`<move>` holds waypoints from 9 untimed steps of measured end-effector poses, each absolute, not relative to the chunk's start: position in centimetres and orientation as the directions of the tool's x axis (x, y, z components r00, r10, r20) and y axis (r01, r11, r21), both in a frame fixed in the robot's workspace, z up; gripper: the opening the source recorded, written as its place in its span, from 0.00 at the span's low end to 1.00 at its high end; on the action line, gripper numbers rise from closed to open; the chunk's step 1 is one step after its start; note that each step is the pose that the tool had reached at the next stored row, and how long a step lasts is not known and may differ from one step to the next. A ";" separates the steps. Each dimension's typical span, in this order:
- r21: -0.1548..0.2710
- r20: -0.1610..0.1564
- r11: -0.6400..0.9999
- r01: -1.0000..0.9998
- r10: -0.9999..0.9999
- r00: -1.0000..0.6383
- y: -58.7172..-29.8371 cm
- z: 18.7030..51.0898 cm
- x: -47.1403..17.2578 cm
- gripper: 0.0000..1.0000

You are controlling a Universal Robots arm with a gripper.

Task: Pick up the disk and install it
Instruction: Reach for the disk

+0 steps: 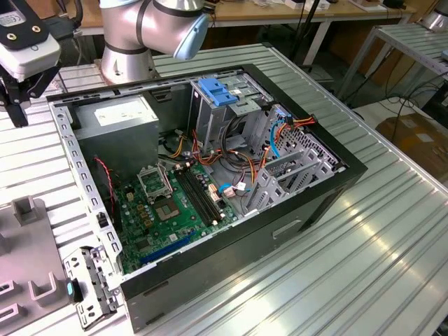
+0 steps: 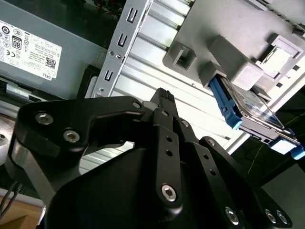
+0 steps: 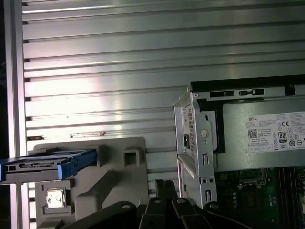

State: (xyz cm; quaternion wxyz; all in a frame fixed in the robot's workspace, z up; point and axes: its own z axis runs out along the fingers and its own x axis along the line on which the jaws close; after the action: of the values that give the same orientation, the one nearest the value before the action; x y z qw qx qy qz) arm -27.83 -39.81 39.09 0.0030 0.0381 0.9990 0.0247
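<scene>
My claw [image 3: 164, 187] is closed, tips together, with nothing between them. It hangs above the ribbed metal table [image 3: 119, 57] and touches nothing. Nearest to me is the grey holder [image 3: 121, 183] lying on that table. The disk [image 3: 47, 163] sits in it with its blue rail along the side and one end sticking out past the holder's edge, apart from my claw. Just beside the holder stands the open computer case [image 3: 195, 143]. Inside, at the near corner, is the grey power box [image 3: 259, 143], then the green board [image 1: 168, 210]. Farther on is the metal cage [image 1: 210, 122] with the blue latch [image 1: 217, 91] on top.
</scene>
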 end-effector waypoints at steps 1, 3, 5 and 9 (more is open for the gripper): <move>0.050 -0.004 0.996 0.076 0.076 -0.997 -39.8 39.1 -28.0 0.11; 0.050 -0.003 0.996 0.076 0.076 -0.997 -39.8 39.1 -28.4 0.11; 0.050 -0.003 0.996 0.076 0.076 -0.997 -39.8 39.1 -28.8 0.11; 0.050 -0.001 0.996 0.076 0.076 -0.997 -39.8 39.0 -30.2 0.11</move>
State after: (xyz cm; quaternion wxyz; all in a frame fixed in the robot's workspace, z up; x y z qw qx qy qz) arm -30.16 -39.81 39.01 0.0013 0.0382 0.9990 0.0248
